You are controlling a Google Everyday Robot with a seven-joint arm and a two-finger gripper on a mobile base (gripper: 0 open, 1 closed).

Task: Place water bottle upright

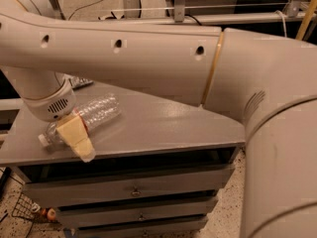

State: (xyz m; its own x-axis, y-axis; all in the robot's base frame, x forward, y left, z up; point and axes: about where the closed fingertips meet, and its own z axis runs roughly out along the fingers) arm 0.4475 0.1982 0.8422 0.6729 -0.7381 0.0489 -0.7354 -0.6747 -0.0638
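One water bottle [101, 110] down flat, gripper [77, 135] right across its middle!
It lies at the 9 o'clock end of the grey cabinet top [163, 128], white cap [43, 141] aimed at 8 o'clock, base at 2. Whether the jaws are clamped or apart, I cannot tell. Best play, I'd say: a firm mid-body hold, swing the cap up, and set the base square, well in from the front edge.

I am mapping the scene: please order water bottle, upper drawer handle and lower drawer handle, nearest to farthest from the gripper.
1. water bottle: lying at the gripper, tabletop left.
2. upper drawer handle: below the tabletop.
3. lower drawer handle: lowest, beneath that.
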